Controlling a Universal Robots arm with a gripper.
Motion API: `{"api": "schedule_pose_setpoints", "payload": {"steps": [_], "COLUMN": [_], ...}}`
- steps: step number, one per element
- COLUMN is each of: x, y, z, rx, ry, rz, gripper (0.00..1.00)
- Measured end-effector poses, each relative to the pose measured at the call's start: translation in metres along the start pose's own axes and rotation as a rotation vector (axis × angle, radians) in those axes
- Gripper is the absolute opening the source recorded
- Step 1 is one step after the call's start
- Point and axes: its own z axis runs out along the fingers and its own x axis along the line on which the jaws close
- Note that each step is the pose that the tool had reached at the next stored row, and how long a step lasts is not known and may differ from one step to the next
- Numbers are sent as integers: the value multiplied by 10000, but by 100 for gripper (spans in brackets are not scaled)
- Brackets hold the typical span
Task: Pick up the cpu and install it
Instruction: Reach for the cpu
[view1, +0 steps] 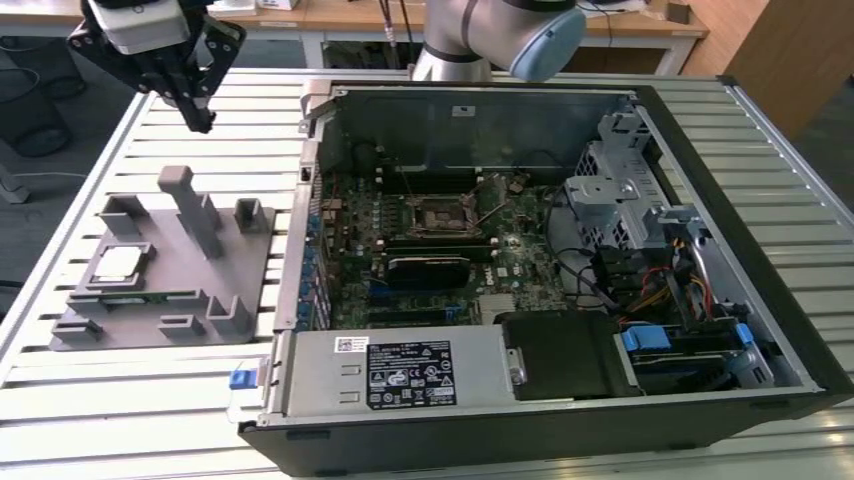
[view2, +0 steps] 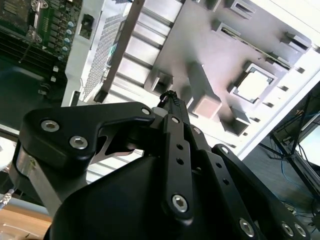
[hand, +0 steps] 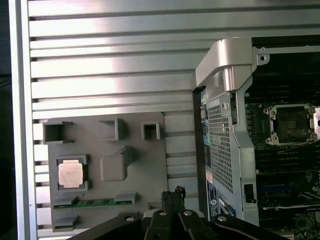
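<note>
The cpu (view1: 120, 263) is a small square chip with a shiny metal top. It lies flat in a recess of the grey fixture plate (view1: 200, 300) at the exterior view's left, beside the open computer case. Both wrist views show the cpu (view2: 254, 85) (hand: 70, 174) lying in that recess. My gripper (view1: 200, 120) hangs high above the slatted table, behind the fixture and well apart from the chip. Its black fingers meet at the tip (hand: 172, 192) (view2: 170, 97), shut on nothing. The bare processor socket (view1: 438, 215) (hand: 291, 122) sits mid-motherboard inside the case.
A thin green memory strip (hand: 95, 202) lies in a slot on the fixture near the chip. Grey posts (view1: 187, 205) rise from the fixture. The case's metal wall (hand: 227, 130) stands between fixture and motherboard. A drive cage (view1: 627, 200) and power supply (view1: 400, 370) crowd the case.
</note>
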Motion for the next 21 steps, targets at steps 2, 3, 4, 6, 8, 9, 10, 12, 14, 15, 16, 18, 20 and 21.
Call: {"api": "schedule_pose_setpoints", "payload": {"steps": [2,3,4,6,8,9,10,12,14,15,16,18,20,21], "x": [57,84,111,166,223,251,278,329,384,411,441,497,548,569], "y": [-3,-5,-7,-10,-14,-15,-17,-20,-24,-25,-27,-31,-35,-36], "z": [0,0,1,2,2,2,3,3,4,4,5,5,8,10], "rx": [0,0,0,0,0,0,0,0,1,1,0,1,3,5], "ry": [1,0,0,0,0,0,0,1,3,4,5,10,38,68], "rz": [0,1,1,1,0,0,0,1,1,1,1,1,2,3], "gripper": [11,11,11,11,11,11,11,11,11,11,11,11,11,11]}}
